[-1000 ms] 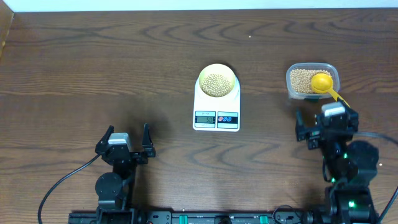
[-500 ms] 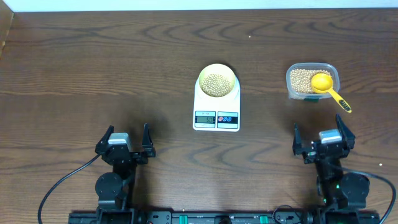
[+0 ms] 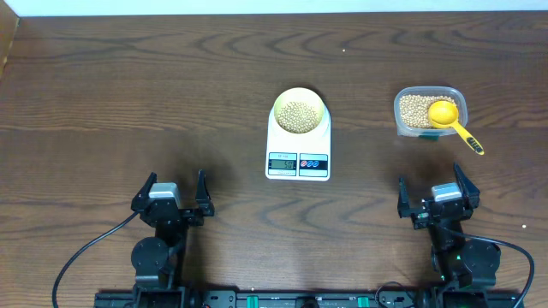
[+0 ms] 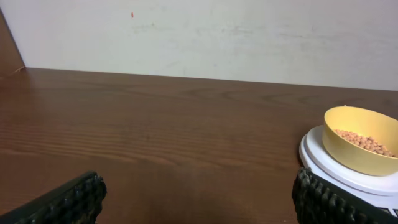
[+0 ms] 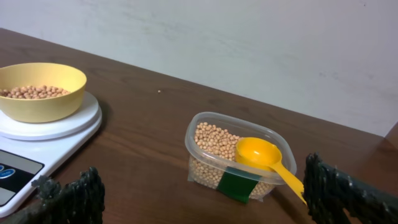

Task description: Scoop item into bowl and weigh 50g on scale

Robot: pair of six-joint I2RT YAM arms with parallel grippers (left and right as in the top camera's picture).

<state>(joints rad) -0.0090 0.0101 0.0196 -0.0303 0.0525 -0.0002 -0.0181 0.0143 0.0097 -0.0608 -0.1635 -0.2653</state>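
Past the right hand (image 3: 431,186), tub (image 5: 198,167) with scoop (image 5: 261,154) (outside left wrist view)

The white scale (image 3: 298,158) sits mid-table on the dark wood table (image 3: 128,77), its display end toward the arms, the digits too small to read. The pale yellow bowl (image 3: 277,104) stands on its far end, with beans (image 3: 298,115) inside. To the right, apart from the scale, a clear tub (image 3: 397,109) holds more beans and a yellow scoop (image 3: 454,124), its handle sticking out over the rim. The left gripper (image 3: 177,177) and right gripper (image 3: 430,176) stand spread wide and empty, well apart from everything.
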